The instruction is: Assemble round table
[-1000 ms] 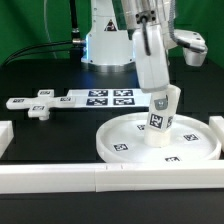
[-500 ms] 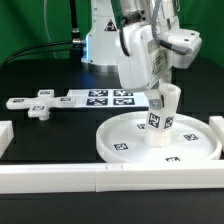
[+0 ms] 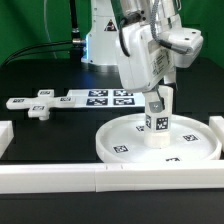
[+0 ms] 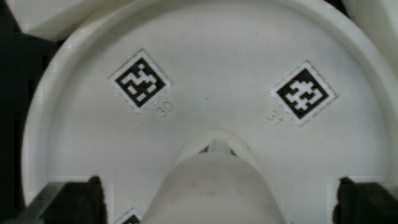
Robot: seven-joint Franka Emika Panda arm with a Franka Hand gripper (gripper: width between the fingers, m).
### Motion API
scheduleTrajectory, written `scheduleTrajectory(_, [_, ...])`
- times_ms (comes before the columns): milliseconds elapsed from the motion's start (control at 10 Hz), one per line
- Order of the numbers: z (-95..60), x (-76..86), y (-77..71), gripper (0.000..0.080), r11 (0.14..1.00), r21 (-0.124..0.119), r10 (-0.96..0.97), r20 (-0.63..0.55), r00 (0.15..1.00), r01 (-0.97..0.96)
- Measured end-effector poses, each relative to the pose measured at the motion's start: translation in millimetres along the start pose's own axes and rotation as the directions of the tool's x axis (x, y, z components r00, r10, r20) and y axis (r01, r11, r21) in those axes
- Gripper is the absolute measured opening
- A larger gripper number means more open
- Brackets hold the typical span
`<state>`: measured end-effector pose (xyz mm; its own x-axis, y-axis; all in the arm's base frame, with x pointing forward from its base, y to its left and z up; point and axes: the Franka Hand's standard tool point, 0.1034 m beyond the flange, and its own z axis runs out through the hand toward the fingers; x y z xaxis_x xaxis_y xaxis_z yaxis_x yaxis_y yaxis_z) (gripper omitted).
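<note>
Bearing a square tag (image 3: 157, 123), the leg (image 3: 159, 138) stands upright on the disc (image 3: 118, 141).

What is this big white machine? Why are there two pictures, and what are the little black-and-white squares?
It is a robot arm building a small round table. One picture comes from a camera standing apart; the other from a camera on the arm's wrist. On the black table lies the big round tabletop, with a short leg standing upright in its middle. The jaws are open on either side of the leg, not squeezing it. Another small part waits nearby. The squares are printed tags, probably so cameras can find each piece.
</note>
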<state>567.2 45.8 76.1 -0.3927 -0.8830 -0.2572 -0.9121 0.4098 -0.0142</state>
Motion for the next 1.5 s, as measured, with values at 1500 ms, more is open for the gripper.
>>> scheduleTrajectory(1500, [-8.7,-2.1,-8.2,0.0649,0.004,-0.104,-0.995,0.103,0.015,0.995])
